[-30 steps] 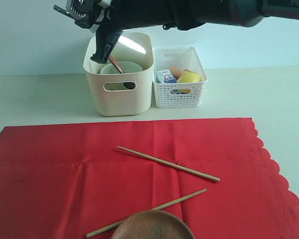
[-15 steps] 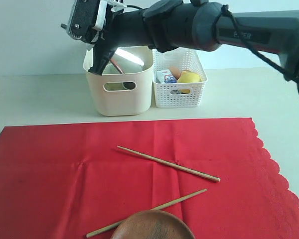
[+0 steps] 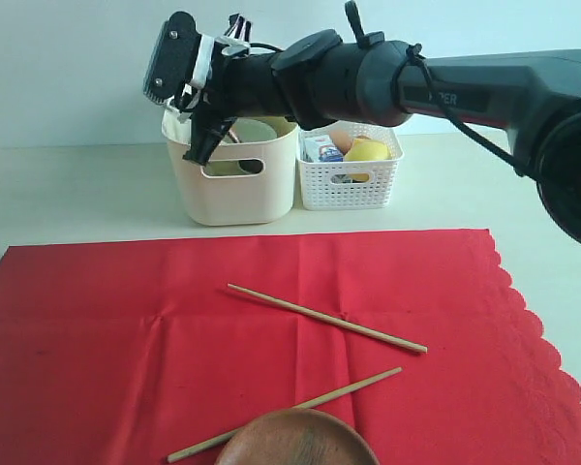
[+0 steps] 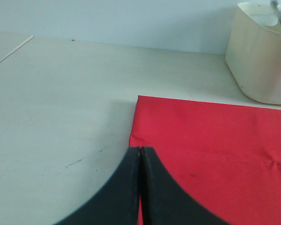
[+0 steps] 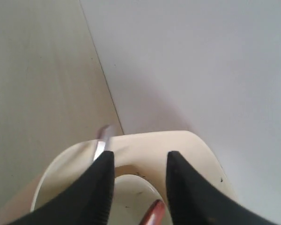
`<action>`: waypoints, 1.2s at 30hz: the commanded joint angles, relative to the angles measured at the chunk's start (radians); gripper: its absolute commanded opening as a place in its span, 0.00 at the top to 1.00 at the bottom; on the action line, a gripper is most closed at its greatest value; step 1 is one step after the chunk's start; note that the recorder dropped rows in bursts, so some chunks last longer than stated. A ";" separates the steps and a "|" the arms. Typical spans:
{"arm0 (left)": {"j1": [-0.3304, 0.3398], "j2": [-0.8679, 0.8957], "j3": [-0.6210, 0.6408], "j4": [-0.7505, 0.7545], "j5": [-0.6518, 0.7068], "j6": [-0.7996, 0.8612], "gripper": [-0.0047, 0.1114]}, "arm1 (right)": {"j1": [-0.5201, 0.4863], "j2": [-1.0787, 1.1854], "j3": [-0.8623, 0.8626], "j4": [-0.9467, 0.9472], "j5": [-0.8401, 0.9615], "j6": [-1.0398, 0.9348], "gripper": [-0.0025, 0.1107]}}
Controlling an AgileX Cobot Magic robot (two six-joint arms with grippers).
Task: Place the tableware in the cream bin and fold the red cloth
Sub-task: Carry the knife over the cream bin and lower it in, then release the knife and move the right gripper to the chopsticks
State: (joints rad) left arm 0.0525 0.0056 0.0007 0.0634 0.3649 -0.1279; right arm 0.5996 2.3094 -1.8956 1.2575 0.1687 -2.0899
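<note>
Right claw (image 5: 139, 161) has opened above the cream bin (image 3: 234, 184) within the last second; its jaws now stand apart, empty. The knife (image 5: 101, 143) leans inside the bin, judged released. Left claw (image 4: 140, 161) is closed, holding nothing. Outstanding: chopsticks (image 3: 326, 319) and plate (image 3: 295, 441) on the unfolded red cloth (image 3: 126, 339), 6 o'clock from the bin.

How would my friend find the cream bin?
Find the big red cloth spread on the table; past its far edge two containers stand side by side. The cream bin is the left one: taller and smooth-walled with an oval handle hole, unlike the shorter white lattice basket beside it.
</note>
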 commanded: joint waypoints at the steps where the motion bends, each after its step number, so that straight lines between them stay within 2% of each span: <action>1: -0.005 -0.006 -0.001 0.006 -0.012 0.000 0.95 | -0.005 -0.036 -0.011 0.005 0.002 0.066 0.56; 9: -0.005 -0.006 -0.001 0.006 -0.012 0.000 0.95 | -0.005 -0.150 -0.011 -0.002 0.000 0.324 0.56; 12: -0.005 -0.006 -0.001 0.006 -0.012 0.000 0.95 | -0.005 -0.194 -0.011 -0.026 0.055 0.422 0.56; 14: -0.005 -0.006 -0.001 0.006 -0.012 0.000 0.95 | -0.005 -0.222 -0.011 -0.099 0.114 0.529 0.56; 19: -0.005 -0.006 -0.001 0.006 -0.012 0.000 0.95 | -0.005 -0.288 -0.011 -0.450 0.314 0.895 0.57; 25: -0.005 -0.006 -0.001 0.006 -0.012 0.000 0.95 | -0.005 -0.333 -0.011 -0.870 0.552 1.270 0.64; 28: -0.005 -0.006 -0.001 0.006 -0.012 0.000 0.95 | -0.005 -0.343 -0.011 -0.973 0.663 1.355 0.65; 36: -0.005 -0.006 -0.001 0.006 -0.012 0.000 0.95 | -0.005 -0.341 -0.011 -1.068 0.869 1.441 0.65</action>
State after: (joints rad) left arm 0.0525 0.0056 0.0007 0.0634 0.3649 -0.1279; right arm 0.5996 1.9794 -1.8999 0.2248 0.9807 -0.6791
